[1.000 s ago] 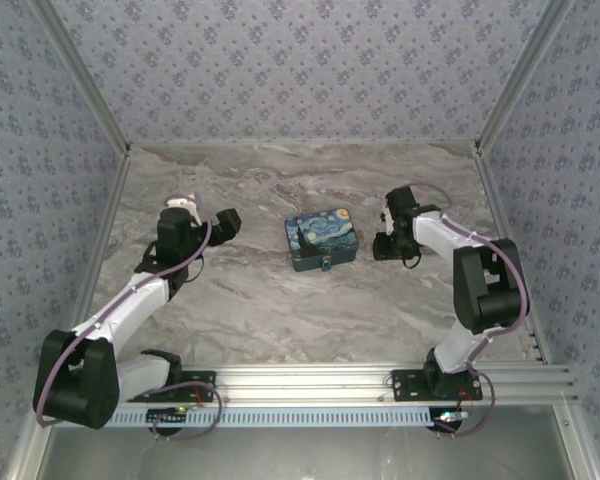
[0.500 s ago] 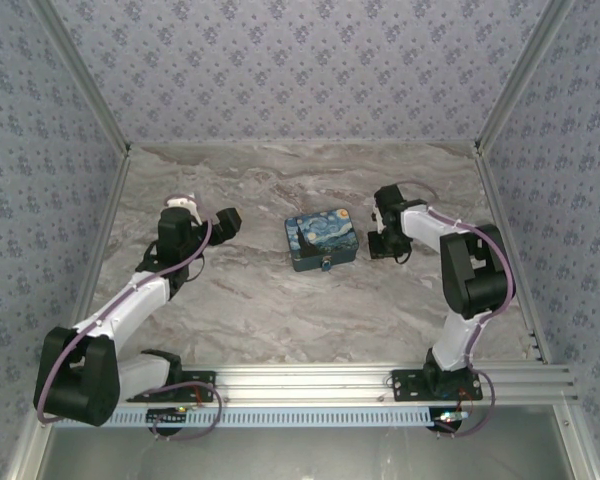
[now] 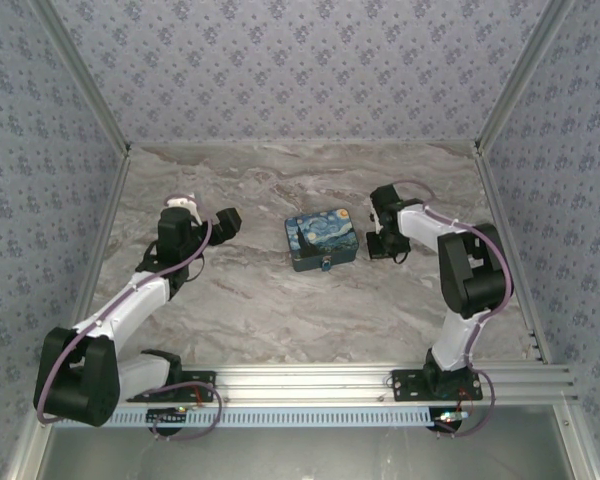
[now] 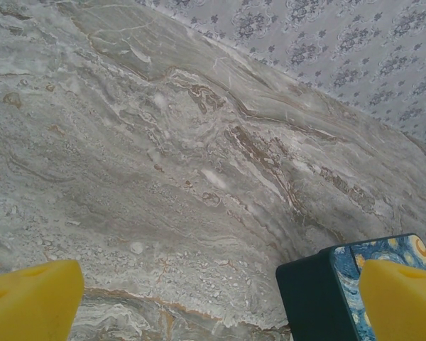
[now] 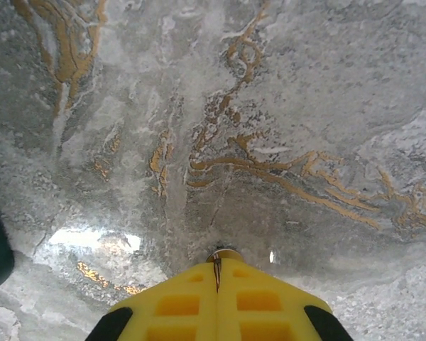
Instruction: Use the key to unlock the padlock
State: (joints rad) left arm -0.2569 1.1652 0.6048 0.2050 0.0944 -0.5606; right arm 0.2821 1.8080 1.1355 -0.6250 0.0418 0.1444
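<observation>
The padlock hangs at the near face of the starry-night box, which sits near the middle of the marble table. From above it is only a tiny speck, and we cannot make out its shackle.

Against the view from a second ago, the box and padlock lie where they did and the left arm has not stirred. The right arm has moved. Its gripper has slid a little toward the box and now sits just beside its right end without touching, and the elbow has swung inward with it.

In the right wrist view the yellow fingers are pressed flat together, low over the marble. A small brass-coloured bit shows at their tips, which we take to be the key pinched between them, though little of it is visible.

The right arm is folded tight, with its forearm reaching left toward the box and the wrist tipped down at the table.

The left arm stretches forward and to the right. Its gripper is well apart from the box's left end, with the fingers spread as wide as they go — nothing is between them. In its own view the right-hand finger overlaps the box's corner.
</observation>
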